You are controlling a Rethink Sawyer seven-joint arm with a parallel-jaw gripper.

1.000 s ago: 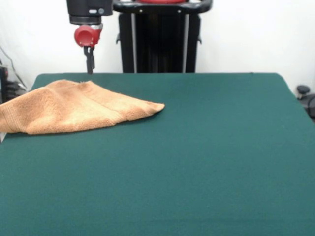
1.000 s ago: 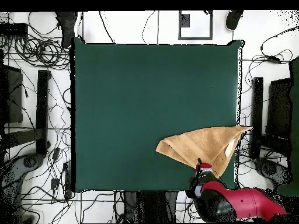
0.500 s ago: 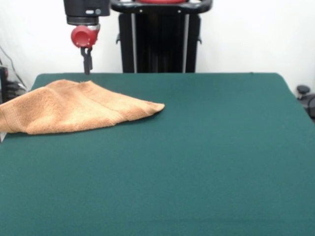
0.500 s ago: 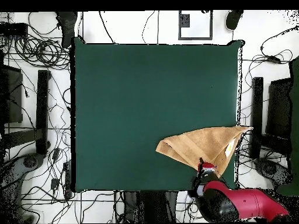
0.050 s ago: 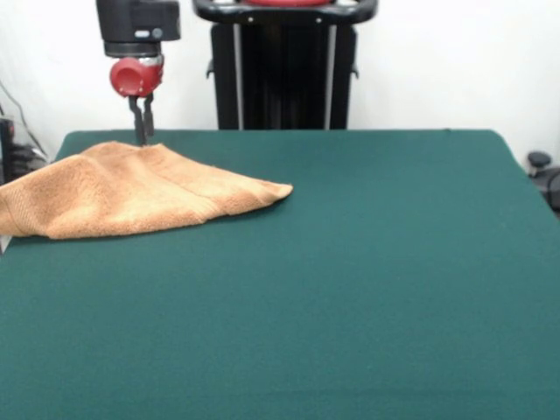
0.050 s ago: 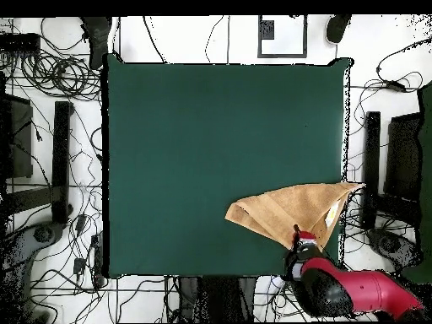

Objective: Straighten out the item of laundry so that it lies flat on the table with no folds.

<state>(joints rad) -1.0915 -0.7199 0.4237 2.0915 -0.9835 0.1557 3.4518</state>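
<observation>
The item of laundry, an orange-tan towel, lies folded into a rough triangle at the far left of the green table. Its left end reaches past the table's edge. From above, the towel sits in the lower right corner of the table, with one tip over the right edge. My gripper hangs just over the towel's far edge, its two thin fingers a little apart and holding nothing. In the overhead view the gripper is over the towel's lower edge, and the red wrist hides the cloth beneath it.
The black pedestal stands behind the table's far edge. Cables and black stands ring the table on the floor. A small black object sits off the table's right side.
The gripper has shifted left in the front view and come down to the towel's far edge. The towel has not moved.
</observation>
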